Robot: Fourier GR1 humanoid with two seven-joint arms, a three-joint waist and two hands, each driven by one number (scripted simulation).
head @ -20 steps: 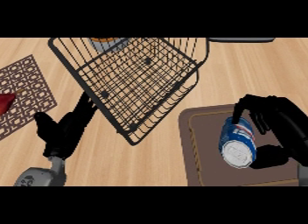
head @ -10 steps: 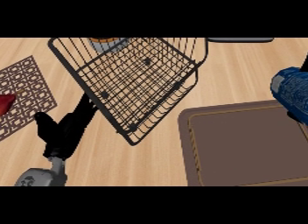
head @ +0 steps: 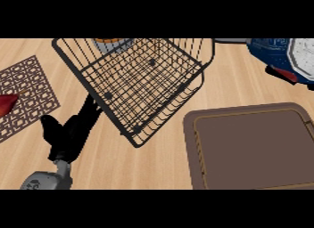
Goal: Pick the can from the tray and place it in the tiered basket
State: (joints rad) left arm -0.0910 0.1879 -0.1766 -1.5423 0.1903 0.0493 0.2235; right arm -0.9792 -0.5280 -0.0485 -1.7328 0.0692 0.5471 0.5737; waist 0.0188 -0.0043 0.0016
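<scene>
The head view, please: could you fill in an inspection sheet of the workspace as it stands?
Surface: wooden counter.
Job's things: can raised at the upper right, off the tray, which holds nothing; wire basket at centre.
Clutter: patterned mat at left with a red item on it; orange-topped object behind the basket.
Robot hands: left robot hand open, beside the basket; right robot hand not visible.
Cables: nothing seen.
Surroundings: nothing seen.

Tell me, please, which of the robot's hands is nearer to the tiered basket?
Left. The left hand rests beside the tiered basket at its lower-left edge; the right hand is hidden behind the can, off to the basket's right.
</scene>
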